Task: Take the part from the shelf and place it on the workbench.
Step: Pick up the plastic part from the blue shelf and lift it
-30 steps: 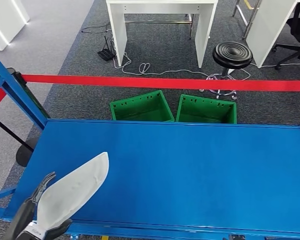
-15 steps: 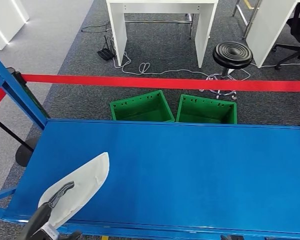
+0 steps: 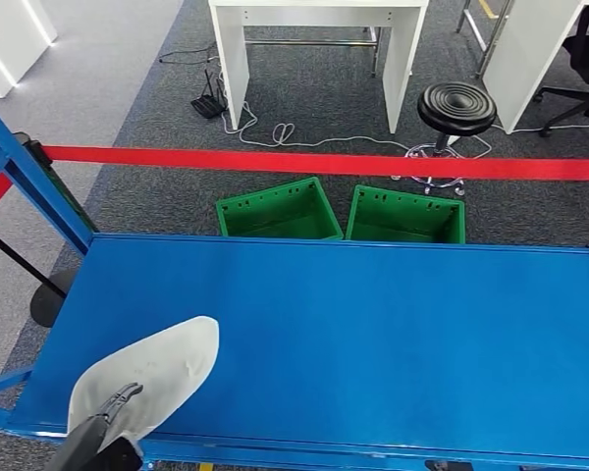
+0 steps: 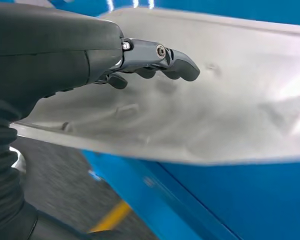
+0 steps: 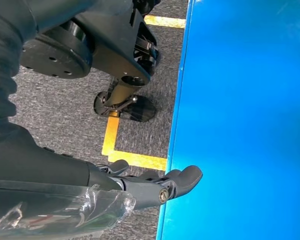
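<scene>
Part [image 3: 154,373]: we see it lying on the shelf [image 3: 365,334], not yet picked up. Left hand [image 3: 102,432]: fingers loose above it, grasping remains. Right hand [image 5: 148,187]: empty, fingers apart.

Beyond the far edge: bins, tape, furniture on carpet.

Two green bins [image 3: 280,209] [image 3: 405,215] side by side on the dark grey carpet [image 3: 158,196], just past the far edge, open tops up. Red tape [image 3: 329,162] stretched left to right above and behind them. Farther off, a white table [image 3: 317,39] with loose white cables [image 3: 277,132] and a small black device [image 3: 210,101] at its feet. To the right, a black round stool [image 3: 455,108], then a white panel [image 3: 525,59] and part of a black chair [image 3: 584,59]. At far left, pale grey floor [image 3: 91,59]. Yellow floor line [image 5: 120,145] by the near edge.
</scene>
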Robot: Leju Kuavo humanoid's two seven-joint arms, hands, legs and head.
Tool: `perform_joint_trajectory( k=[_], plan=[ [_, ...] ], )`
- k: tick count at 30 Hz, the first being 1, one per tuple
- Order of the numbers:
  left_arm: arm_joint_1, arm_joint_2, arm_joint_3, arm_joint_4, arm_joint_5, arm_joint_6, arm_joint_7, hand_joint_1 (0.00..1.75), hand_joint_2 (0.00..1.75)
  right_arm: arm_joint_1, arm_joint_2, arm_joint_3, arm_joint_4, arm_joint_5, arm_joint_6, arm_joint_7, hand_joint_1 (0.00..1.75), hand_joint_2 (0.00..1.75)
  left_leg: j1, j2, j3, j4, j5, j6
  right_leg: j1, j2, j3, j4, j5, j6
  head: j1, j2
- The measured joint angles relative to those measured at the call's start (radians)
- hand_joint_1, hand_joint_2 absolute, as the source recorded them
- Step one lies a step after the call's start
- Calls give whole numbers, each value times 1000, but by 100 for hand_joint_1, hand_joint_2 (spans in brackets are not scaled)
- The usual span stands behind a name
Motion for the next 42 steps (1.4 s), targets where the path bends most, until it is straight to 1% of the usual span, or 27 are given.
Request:
perform_joint_trajectory(
  k=[4, 7, 12, 17, 18, 21, 22, 25, 27, 29, 31, 33, 36, 38, 39, 42],
  plan=[
    [-24, 32, -41, 2, -97, 17, 124, 0, 175, 1, -4, 15, 0, -9, -10, 7, 0, 175, 0, 0, 0, 0, 0, 0, 0, 0, 1, -1, 0, 0, 0, 0],
    [-33, 42, -57, 4, -170, 20, 190, 0, 175, 2, -6, 21, 0, -12, -15, 9, 0, 175, 0, 0, 1, 0, 0, 0, 0, 0, 1, -2, 0, 0, 0, 0],
    [-41, 42, -67, 7, -258, 24, 228, 0, 175, 8, -6, 27, 0, -14, -25, 11, 0, 175, 0, 0, 1, 0, 0, 0, 0, 0, 2, -2, 0, 0, 0, 0],
    [-44, 40, -68, 9, -273, 25, 233, 0, 175, 14, -6, 32, 0, -14, -28, 12, 0, 175, 0, 0, 1, 0, 0, 0, 0, 0, 2, -2, 0, 0, 0, 0],
    [-45, 40, -68, 10, -273, 25, 233, 22, 175, 14, -6, 32, 0, -14, -28, 12, 0, 175, 0, 0, 1, 0, 0, 0, 0, 0, 2, -2, 0, 0, 0, 0],
    [-45, 36, -68, 11, -285, 24, 234, 151, 175, 14, -6, 33, 0, -14, -29, 13, 0, 175, 0, 0, 1, 0, -1, 0, 0, 0, 2, -3, 0, 0, 0, 0],
    [-45, 34, -67, 11, -295, 24, 234, 173, 175, 15, -6, 33, 0, -14, -29, 13, 0, 175, 0, 0, 1, 0, -1, 0, 0, 0, 2, -3, 0, 0, 0, 0],
    [-44, 25, -59, 11, -336, 22, 234, 175, 175, 17, -6, 33, 0, -14, -32, 13, 0, 175, 0, 0, 1, 0, -1, 0, 0, 0, 3, -3, 0, 0, 0, 0],
    [-32, 5, -46, 11, -385, 23, 233, 175, 175, 20, -6, 34, 2, -9, -39, 4, 0, 175, 0, 0, 1, 0, -1, 0, 0, 0, 3, -3, 0, 0, 0, 0],
    [-2, -27, -29, 12, -448, 38, 227, 175, 175, 18, -1, 35, 34, 8, -53, -35, 0, 175, 0, 0, 2, 0, -2, 0, 0, 1, 3, -3, 0, 0, 0, 0],
    [23, -61, -17, 21, -492, 76, 207, 175, 175, 2, 12, 37, 110, 24, -64, -100, 0, 175, 0, 0, 2, 0, -2, 0, 0, 1, 4, -4, 0, 0, 0, 0],
    [32, -90, -5, 36, -508, 115, 180, 175, 175, -25, 25, 38, 197, 31, -69, -159, 0, 175, 0, 0, 2, 0, -2, 0, 0, 0, 4, -5, 0, 1, 0, 0],
    [32, -119, 18, 49, -520, 130, 148, 175, 175, -56, 40, 37, 283, 36, -74, -197, 0, 175, 0, -1, 2, 0, -2, 0, 0, -1, 5, -5, 0, 1, 0, 0],
    [31, -136, 35, 51, -529, 114, 127, 175, 175, -60, 44, 37, 305, 38, -78, -197, 0, 175, 0, -1, 3, 0, -2, 0, 0, -1, 6, -5, 0, 1, 0, 0],
    [30, -146, 45, 51, -532, 97, 114, 175, 175, -56, 45, 36, 305, 39, -78, -184, 0, 175, 0, -1, 3, 0, -2, 0, 0, -2, 6, -5, 0, 1, 0, 0],
    [23, -177, 84, 40, -533, 30, 76, 175, 175, -23, 42, 27, 240, 46, -71, -75, 0, 175, 0, -2, 3, 0, -2, 1, 0, -3, 7, -5, 0, 1, 0, 0]
  ],
)
